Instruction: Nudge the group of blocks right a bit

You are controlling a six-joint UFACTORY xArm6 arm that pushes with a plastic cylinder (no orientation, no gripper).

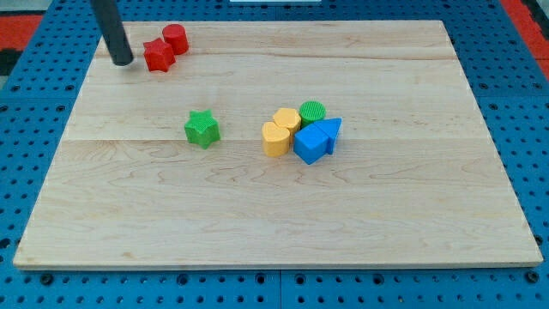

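The rod [112, 33] is cut off by the view's top; the green cylinder [313, 111] sits partly hidden.

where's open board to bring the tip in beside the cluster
Bare wood lies between the green star and the yellow blocks, and across the whole bottom and right. The cluster itself is tight: green cylinder and blue blocks touch. My tip sits top left by the red blocks.

A pale wooden tabletop [257, 215] fills most of the view, made of long planks with seams running from the view's left to its right. Around it on every side lies a blue perforated base [515, 69] with rows of small holes. A red strip [527, 13] shows at the top right corner. Light is even and soft.
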